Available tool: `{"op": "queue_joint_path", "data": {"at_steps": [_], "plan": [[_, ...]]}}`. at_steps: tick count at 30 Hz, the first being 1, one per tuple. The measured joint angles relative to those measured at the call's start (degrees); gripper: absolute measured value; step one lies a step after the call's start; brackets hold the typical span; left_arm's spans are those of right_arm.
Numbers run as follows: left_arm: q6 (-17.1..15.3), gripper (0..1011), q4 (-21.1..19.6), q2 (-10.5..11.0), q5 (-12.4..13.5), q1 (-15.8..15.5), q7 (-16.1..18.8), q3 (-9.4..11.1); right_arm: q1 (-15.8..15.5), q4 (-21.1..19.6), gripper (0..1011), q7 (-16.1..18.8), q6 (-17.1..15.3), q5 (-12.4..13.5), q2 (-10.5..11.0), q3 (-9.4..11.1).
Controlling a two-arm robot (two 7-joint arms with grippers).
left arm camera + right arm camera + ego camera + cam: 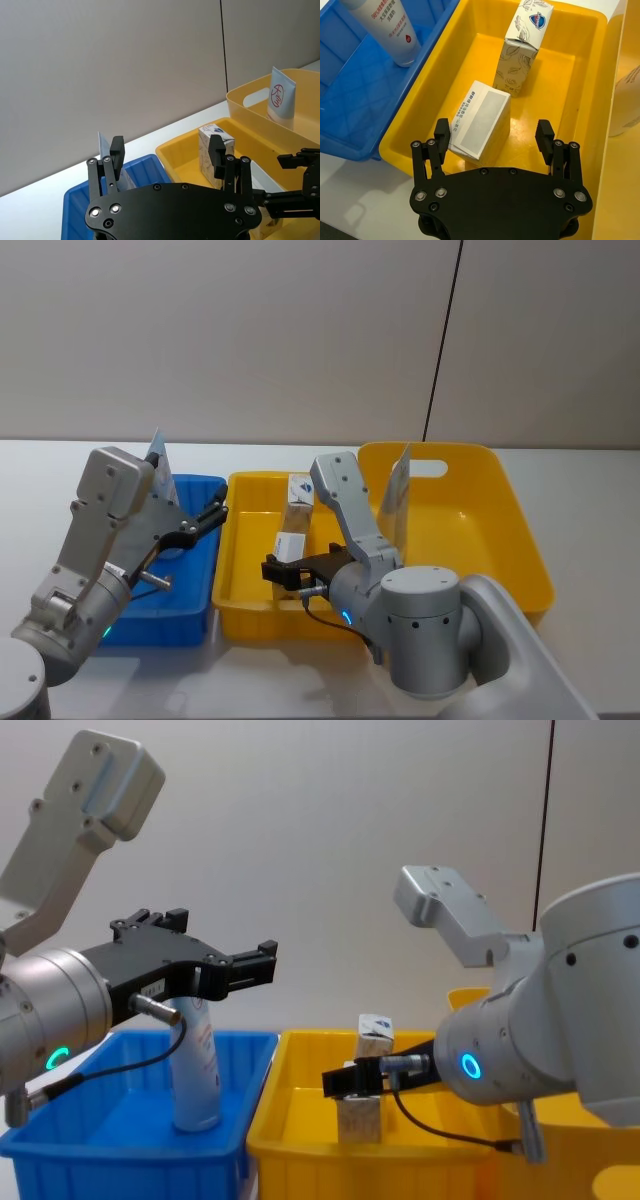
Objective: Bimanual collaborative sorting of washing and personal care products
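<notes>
A tube (157,452) stands crimped end up in the blue bin (195,575) at left. The left gripper (212,515) hovers over that bin, jaws spread and empty. In the middle bin (235,540), an upright carton (299,495) stands at the far end and another stands nearer. The right gripper (280,572) hangs above the nearer carton, jaws apart, holding nothing. A second tube (398,490) stands in the large bin (500,530) at right.
</notes>
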State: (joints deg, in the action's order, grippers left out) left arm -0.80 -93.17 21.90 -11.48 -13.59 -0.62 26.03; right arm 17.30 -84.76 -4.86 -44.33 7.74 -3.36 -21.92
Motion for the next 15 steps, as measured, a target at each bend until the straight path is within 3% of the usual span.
{"op": "queue_joint_path", "data": {"at_steps": [6,15], "plan": [[0.0,1001,0.0,0.0,0.0,0.0,0.0,0.0,-0.01,0.0,916,-0.01,-0.01,-0.01,0.0,-0.01],[0.0,1001,0.0,0.0,0.0,0.0,0.0,0.0,-0.04,0.01,645,-0.06,0.0,-0.01,0.0,0.0]]}}
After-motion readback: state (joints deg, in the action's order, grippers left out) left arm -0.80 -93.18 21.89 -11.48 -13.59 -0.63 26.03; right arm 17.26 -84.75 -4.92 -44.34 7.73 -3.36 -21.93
